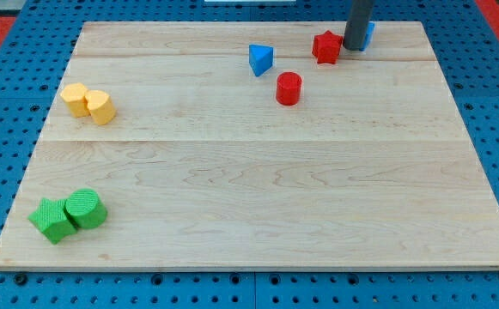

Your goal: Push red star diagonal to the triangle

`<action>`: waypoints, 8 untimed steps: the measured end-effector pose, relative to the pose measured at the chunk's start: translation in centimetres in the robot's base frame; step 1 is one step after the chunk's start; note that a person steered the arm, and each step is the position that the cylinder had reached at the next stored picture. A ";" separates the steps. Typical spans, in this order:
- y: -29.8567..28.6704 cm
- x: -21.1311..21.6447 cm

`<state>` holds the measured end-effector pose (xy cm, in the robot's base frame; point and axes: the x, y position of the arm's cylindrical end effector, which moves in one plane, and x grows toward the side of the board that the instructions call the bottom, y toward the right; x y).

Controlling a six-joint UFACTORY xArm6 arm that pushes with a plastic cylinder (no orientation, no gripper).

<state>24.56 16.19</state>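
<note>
The red star (325,47) lies near the view's top, right of centre. The blue triangle (260,59) lies to its left, a short gap away. My tip (354,47) stands just to the right of the red star, close to or touching it. A blue block (368,34) is mostly hidden behind the rod, so I cannot make out its shape. A red cylinder (289,88) sits below the gap between the triangle and the star.
Two yellow blocks (88,103) sit together at the view's left. Two green blocks (68,214) sit together at the bottom left. The wooden board (258,189) lies on a blue perforated base, and its top edge runs close behind the star.
</note>
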 end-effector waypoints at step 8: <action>-14.7 3.7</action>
<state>28.25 1.52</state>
